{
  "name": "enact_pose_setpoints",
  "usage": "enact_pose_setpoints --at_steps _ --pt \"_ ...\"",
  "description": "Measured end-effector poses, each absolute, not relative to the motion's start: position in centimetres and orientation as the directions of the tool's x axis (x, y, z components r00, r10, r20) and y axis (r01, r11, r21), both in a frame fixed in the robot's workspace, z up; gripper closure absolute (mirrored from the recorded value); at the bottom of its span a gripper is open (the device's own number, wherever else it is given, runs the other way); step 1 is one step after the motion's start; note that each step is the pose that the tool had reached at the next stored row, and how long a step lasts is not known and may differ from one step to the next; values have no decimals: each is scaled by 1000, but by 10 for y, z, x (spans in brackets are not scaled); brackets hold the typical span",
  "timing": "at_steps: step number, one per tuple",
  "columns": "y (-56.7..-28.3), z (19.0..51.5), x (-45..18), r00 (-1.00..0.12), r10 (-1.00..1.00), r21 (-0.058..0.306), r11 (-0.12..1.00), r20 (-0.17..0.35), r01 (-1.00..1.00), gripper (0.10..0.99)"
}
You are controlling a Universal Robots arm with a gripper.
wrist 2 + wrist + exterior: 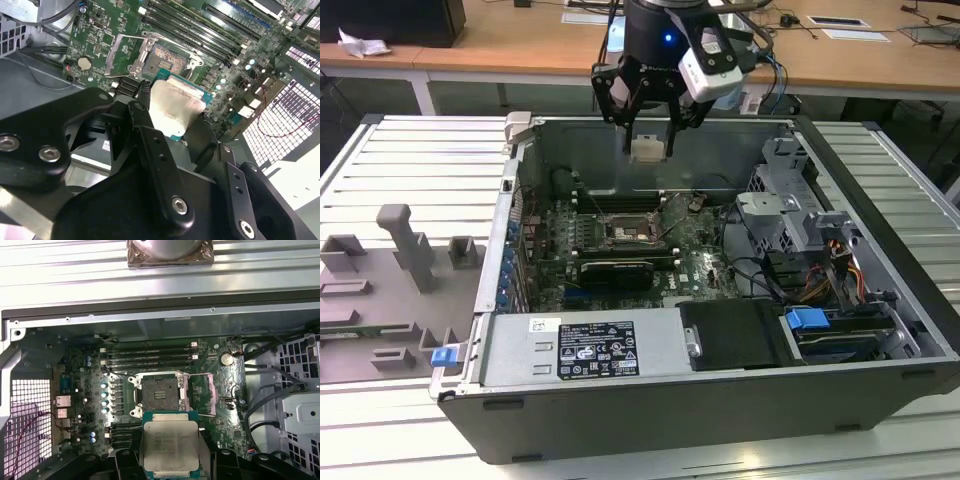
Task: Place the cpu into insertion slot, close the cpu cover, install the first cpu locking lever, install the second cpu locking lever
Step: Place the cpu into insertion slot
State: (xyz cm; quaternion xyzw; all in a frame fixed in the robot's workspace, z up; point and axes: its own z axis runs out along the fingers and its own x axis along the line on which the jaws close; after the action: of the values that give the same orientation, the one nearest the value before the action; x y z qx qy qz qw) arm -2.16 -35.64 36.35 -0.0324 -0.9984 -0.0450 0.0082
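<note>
My gripper (pixel 648 138) hangs over the open computer case, shut on the cpu (pixel 648 149), a small pale square chip. In both wrist views the cpu (pixel 170 445) (pixel 175 106) sits between the black fingers (pixel 142 110), metal top in view and green edge showing. Below it on the green board lies the insertion slot (pixel 159 395) (pixel 167 57) (pixel 625 233), a dark square socket, uncovered. The cpu cover (pixel 201 392) (pixel 124 52), a silvery frame plate, is swung open beside the slot. The chip is well above the slot, apart from it.
Long black memory slots (pixel 150 354) run beside the socket. A grey drive cage (pixel 790 215) and cables fill the exterior view's right of the case; a labelled power supply (pixel 590 350) lies at the front. A grey fixture tray (pixel 390 290) stands at the exterior view's left.
</note>
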Motion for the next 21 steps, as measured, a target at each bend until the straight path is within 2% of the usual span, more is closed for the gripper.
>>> enact_pose_setpoints --at_steps 21 --pt "-356 361 -22 -987 160 89 983 19 161 557"
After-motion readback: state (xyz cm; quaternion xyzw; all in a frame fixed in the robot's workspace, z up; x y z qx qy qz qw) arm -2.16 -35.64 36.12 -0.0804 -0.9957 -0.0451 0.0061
